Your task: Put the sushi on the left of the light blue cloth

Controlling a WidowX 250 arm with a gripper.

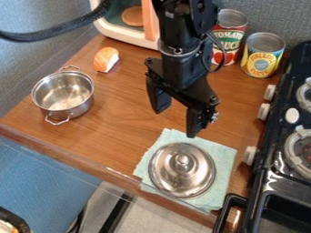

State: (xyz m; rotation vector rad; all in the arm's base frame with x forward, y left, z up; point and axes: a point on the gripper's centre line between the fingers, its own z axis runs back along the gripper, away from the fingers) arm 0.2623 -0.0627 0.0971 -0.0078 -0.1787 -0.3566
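Cloth (225, 155) bears lid (182, 172). We find the pincer (176, 122) open, apparently empty; we judge sushi (106, 59) pick-up the current step, requiring alignment over it, then descent.

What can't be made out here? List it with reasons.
- Light blue cloth, middle: camera view, hidden under the metal lid.
- Stove, right side: camera view, cut off by the right edge.
- Dark-rimmed object: camera view, cut off at the lower-left corner.
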